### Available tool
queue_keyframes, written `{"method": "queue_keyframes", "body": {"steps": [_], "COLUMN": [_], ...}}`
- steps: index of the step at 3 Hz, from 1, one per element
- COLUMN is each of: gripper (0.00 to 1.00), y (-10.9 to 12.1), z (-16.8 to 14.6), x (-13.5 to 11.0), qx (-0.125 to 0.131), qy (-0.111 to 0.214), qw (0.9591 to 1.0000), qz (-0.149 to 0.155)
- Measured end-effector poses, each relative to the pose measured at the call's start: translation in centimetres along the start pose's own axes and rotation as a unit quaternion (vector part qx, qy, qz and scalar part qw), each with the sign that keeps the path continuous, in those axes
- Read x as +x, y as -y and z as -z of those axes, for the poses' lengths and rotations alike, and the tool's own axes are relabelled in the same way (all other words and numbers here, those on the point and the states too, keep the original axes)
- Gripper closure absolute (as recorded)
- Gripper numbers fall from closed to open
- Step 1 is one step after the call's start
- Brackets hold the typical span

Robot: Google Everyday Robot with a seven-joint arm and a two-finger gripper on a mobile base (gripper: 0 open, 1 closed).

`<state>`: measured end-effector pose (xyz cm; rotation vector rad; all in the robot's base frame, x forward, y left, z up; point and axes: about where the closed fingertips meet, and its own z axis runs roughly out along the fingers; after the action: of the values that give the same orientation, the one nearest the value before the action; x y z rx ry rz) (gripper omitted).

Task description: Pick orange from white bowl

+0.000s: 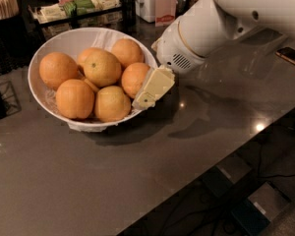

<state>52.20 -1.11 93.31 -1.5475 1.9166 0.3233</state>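
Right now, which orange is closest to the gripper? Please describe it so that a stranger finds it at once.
Look at the white bowl on the grey counter. On its right side, just beside the cream gripper, lies the orange. It is deep orange with no stem dot, unlike its paler, dotted neighbour in the middle.

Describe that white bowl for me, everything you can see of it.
The white bowl is wide, shallow and round, plain white with a thin rim, and looks like ceramic or plastic. It sits upright on the dark grey counter, left of centre, casting a shadow. Crinkled white paper lines it. Oranges fill it, heaped above the rim. The robot's cream pincer reaches over its right rim beside one orange; whether it touches the bowl cannot be told.
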Motion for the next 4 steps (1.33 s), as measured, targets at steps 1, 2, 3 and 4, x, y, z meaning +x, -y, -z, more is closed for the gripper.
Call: {"method": "queue_keyframes", "body": {"steps": [1,2,3,4], "gripper": [0.22,0.24,0.26,0.22], "y": [0.3,0.6,1.0,1.3], "z": [-0.8,-1.5,-1.9,-2.3], "x": [-0.3,-0.4,-0.3,0.1], "qx": [-0.002,-0.007,-0.01,-0.014], "qy": [0.008,0.01,0.01,0.007], "qw": [1.0,0.9997,0.9993,0.9991], "qz": [0.004,0.022,0.035,0.04]}}
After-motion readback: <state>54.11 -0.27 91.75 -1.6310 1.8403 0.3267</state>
